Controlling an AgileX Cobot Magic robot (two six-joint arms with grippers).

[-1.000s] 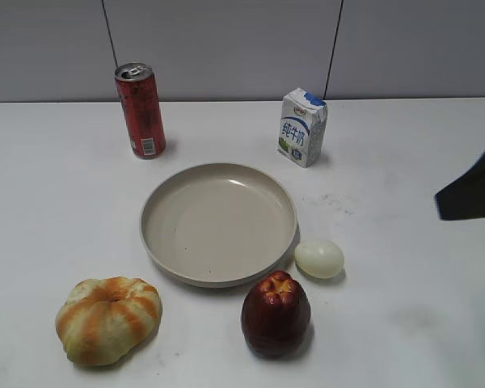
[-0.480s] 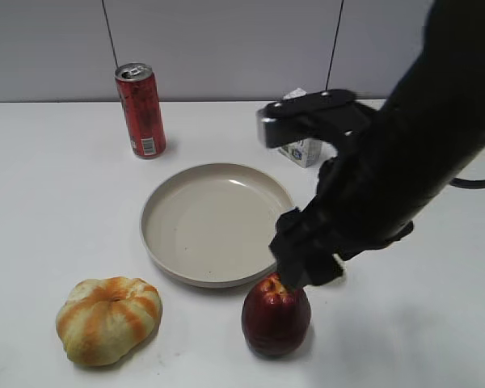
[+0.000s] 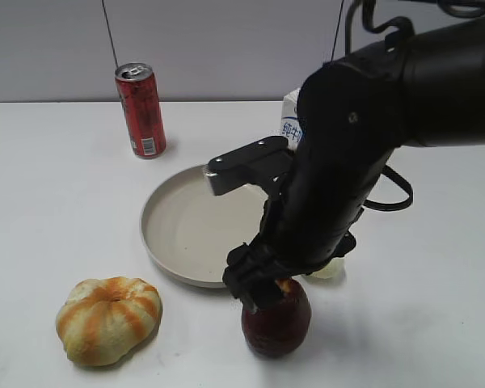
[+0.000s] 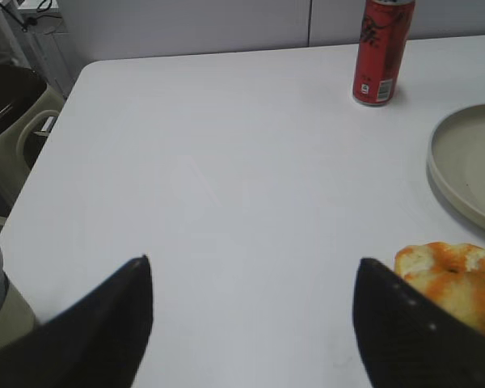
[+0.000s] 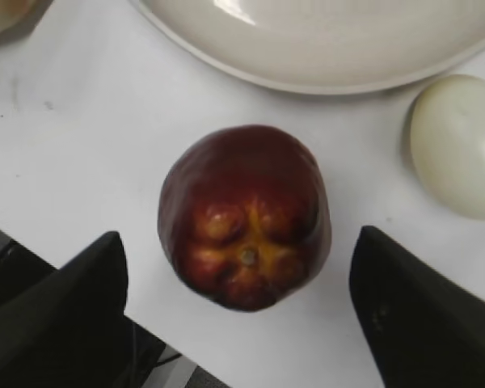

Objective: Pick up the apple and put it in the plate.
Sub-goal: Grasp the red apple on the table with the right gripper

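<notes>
Fingers [image 5: 56,299] of the right gripper [image 5: 242,307] spread wide, flanking the apple [image 5: 244,214] at nine and three o'clock; glossy, likely slippery, grip mid-body.

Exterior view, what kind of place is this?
Probably a lab test bench, not a kitchen: a bare white table against plain grey wall panels, with a robot arm working among a few staged food items.

The right arm [image 3: 364,153] reaches from the upper right down to lower centre, its gripper [image 5: 234,315] spread wide. The left gripper [image 4: 250,323] is likewise spread, out of the exterior frame.
</notes>
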